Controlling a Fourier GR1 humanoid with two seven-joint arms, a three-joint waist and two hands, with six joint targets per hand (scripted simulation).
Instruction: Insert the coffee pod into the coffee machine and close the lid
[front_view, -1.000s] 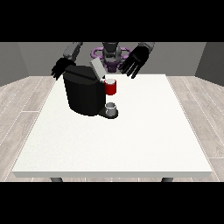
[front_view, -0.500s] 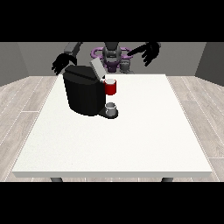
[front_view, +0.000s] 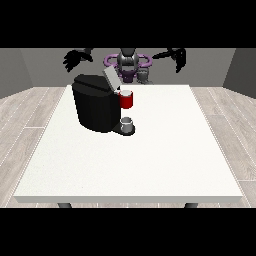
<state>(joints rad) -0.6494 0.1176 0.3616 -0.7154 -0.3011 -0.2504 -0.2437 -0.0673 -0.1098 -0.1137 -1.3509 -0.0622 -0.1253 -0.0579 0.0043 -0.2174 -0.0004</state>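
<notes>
The hand at the view's left (front_view: 75, 58) is raised high above the far left corner of the bench, its fingers spread and hanging down, holding nothing. The hand at the view's right (front_view: 178, 56) is lifted just as high on the other side, well apart from the first, with its fingers straight and pointing downward, likewise holding nothing. Between the two hands, behind the far edge of the bench, stands the robot's torso (front_view: 128, 64), dark grey with a purple ring around it. Below the hand at the view's left, on the far left part of the white bench (front_view: 150, 160), sits the black coffee machine (front_view: 95, 102). Its lid (front_view: 110, 78) is a pale grey flap, tilted upward and standing open at the machine's top right. Just beside the lid, at the machine's front, is a red thing at the machine (front_view: 127, 100). Under it, on the machine's low base, rests a small grey thing (front_view: 127, 123); whether this is the coffee pod cannot be told. Both hands are well above the machine and touch neither it nor the lid.
</notes>
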